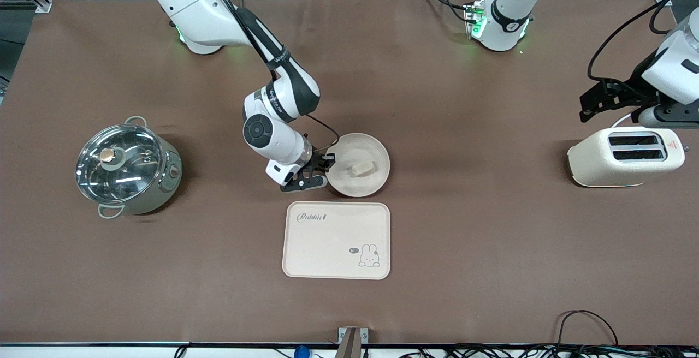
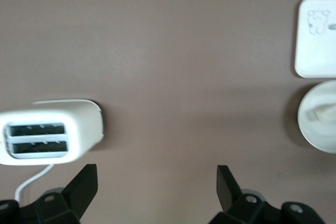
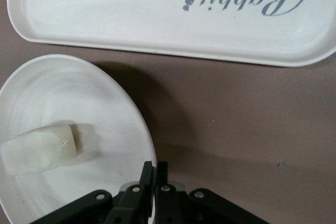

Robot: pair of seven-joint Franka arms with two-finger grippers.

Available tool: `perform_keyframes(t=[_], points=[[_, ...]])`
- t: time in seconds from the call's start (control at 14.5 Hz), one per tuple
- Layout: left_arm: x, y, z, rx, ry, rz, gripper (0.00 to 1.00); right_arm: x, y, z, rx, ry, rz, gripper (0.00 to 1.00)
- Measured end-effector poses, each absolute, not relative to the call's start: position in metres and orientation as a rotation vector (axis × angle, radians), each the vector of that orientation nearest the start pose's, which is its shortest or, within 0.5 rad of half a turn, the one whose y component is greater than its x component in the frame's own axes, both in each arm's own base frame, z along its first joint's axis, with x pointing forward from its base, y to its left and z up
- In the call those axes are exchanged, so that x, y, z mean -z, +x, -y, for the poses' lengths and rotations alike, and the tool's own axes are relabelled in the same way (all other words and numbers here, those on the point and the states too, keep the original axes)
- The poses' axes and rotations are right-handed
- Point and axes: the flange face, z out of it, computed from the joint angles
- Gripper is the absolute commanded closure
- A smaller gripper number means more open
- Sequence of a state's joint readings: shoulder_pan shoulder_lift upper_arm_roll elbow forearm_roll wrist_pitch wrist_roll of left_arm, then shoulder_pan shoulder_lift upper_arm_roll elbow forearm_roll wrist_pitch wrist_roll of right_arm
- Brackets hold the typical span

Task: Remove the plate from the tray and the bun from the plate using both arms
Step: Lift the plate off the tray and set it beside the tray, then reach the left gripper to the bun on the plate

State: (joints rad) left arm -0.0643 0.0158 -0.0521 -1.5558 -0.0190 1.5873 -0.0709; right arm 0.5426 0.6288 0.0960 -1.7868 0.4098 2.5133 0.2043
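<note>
Front view shows the plate (image 1: pixel 357 165) already off the tray (image 1: pixel 336 240), held just above the table beside it, the bun (image 1: pixel 362 168) lying on it, and the right gripper (image 1: pixel 322 169) pinching the plate's rim with jaws pressed together. I judge the plate step nearly done. Next, the left gripper (image 2: pixel 157 184), waiting spread wide above the toaster (image 1: pixel 624 156), must reach across for the bun.

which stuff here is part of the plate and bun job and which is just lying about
Job: plate, off the tray, pinched at its rim by the right pincer; bun on the plate; open left pincer waiting above the toaster.
Lying about: toaster; lidded pot.
</note>
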Motion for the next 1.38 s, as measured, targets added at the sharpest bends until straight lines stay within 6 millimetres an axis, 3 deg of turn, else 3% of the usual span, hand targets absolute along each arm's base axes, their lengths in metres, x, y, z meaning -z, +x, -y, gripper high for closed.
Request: perform_keyframes(t=[0.21, 0.41, 0.62, 0.69, 0.76, 0.83, 1.17, 1.38], points=[[-0.618, 0.553, 0.106, -0.004, -3.201, -0.032, 0.0, -0.207, 0.541, -0.387, -0.061, -2.822, 0.12, 0.97], [-0.596, 0.551, 0.193, 0.019, -3.224, 0.107, 0.0, -0.202, 0.538, -0.385, -0.075, -2.828, 0.118, 0.96], [-0.549, 0.552, 0.281, 0.011, -3.267, 0.228, 0.0, -0.191, 0.535, -0.374, -0.096, -2.844, 0.135, 0.86], [-0.53, 0.555, 0.303, 0.011, -3.284, 0.267, 0.0, -0.19, 0.536, -0.37, -0.096, -2.848, 0.14, 0.67], [-0.51, 0.559, 0.322, 0.023, -3.296, 0.301, 0.0, -0.187, 0.538, -0.365, -0.098, -2.853, 0.137, 0.21], [-0.489, 0.564, 0.339, 0.052, -3.298, 0.326, 0.0, -0.186, 0.539, -0.36, -0.1, -2.858, 0.129, 0.0], [-0.393, 0.565, 0.404, 0.123, -3.27, 0.386, 0.0, -0.19, 0.548, -0.348, -0.084, -2.86, 0.099, 0.0], [-0.353, 0.55, 0.443, 0.137, -3.286, 0.448, 0.0, -0.22, 0.567, -0.331, -0.099, -2.849, 0.066, 0.0]])
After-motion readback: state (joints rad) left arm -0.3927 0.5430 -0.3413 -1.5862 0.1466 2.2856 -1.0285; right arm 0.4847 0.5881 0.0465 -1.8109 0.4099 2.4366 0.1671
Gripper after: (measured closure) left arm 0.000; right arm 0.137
